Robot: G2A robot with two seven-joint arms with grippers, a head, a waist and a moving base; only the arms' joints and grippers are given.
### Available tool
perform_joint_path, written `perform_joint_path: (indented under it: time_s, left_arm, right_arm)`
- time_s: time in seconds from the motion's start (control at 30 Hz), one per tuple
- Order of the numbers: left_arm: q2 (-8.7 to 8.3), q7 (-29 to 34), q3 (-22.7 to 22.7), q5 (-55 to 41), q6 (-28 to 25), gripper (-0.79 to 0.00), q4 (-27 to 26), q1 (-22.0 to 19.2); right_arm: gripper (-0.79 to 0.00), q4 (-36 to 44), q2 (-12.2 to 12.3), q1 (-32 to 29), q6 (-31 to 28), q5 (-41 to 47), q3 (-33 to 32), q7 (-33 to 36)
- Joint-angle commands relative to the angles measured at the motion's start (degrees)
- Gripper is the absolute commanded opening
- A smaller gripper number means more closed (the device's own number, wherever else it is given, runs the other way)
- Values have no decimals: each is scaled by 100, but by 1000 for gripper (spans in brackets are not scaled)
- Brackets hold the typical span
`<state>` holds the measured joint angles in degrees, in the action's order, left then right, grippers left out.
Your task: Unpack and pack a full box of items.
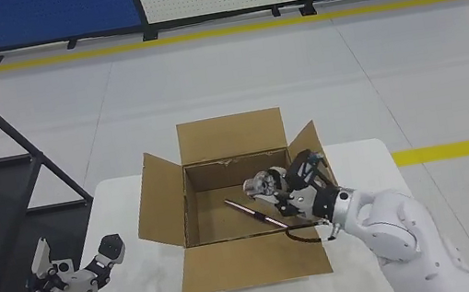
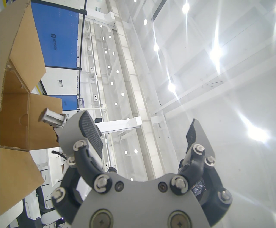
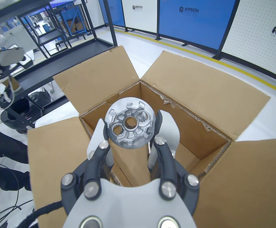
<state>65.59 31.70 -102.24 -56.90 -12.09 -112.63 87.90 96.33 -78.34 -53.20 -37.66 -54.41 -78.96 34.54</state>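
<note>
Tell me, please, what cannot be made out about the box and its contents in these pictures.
- Right wrist view: the metal disc in the right hand hides part of the box floor.
- Top view: the thin rod in the box is too small to identify.
- Left wrist view: the box is cut off by the edge, and its floor is out of view.

Bright overhead lighting throughout; ceiling lamps (image 2: 215,53) flare into streaks, and wrist views bow at edges.
</note>
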Motion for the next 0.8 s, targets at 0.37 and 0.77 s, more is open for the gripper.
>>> perform_joint_path:
  time_s: [0.37,0.77]
  left_arm:
    - [0,0,0,0,0,0,0,0]
    - [0,0,0,0,0,0,0,0]
  right_arm:
    - [-785,1985,382,-2972,-1568,635,-2524,-793]
    - [-785,1967,385,-3020,-1542,652,-2560,-804]
